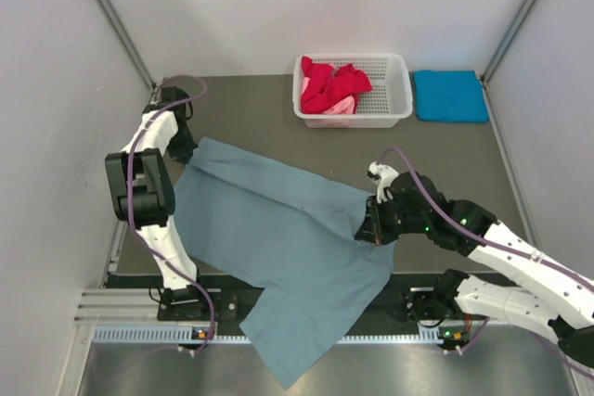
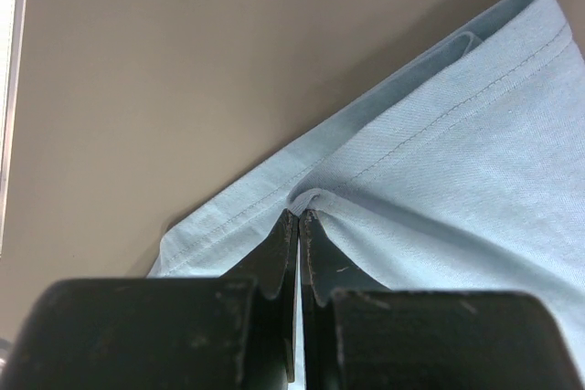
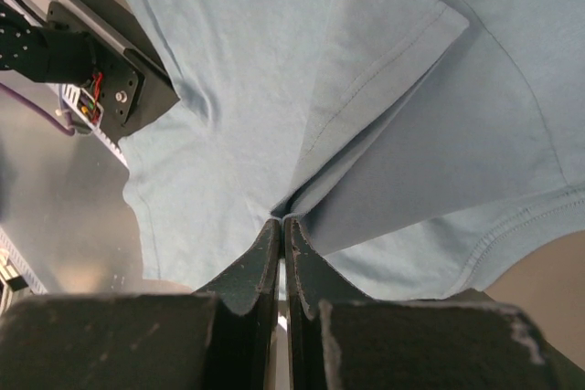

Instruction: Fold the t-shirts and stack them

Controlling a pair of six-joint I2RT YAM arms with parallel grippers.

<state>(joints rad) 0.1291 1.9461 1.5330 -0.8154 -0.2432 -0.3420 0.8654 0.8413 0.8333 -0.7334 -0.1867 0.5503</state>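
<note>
While the grey-blue t-shirt [image 1: 278,248] lies spread on the table [image 1: 251,108], tail overhanging at 6 o'clock, the left fingers [image 2: 289,237] pinch its hem at 10 o'clock and the right fingers [image 3: 272,242] clamp a fold at 3 o'clock.

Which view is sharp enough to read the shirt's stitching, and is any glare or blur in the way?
Left wrist: hem stitching on the grey-blue shirt crisp, left gripper's fingers slightly soft. Right wrist: sleeve seam crisp, shadow under the fold, right gripper's fingers slightly soft. Top view: even light, no glare on the cloth, stitching too small to read.
</note>
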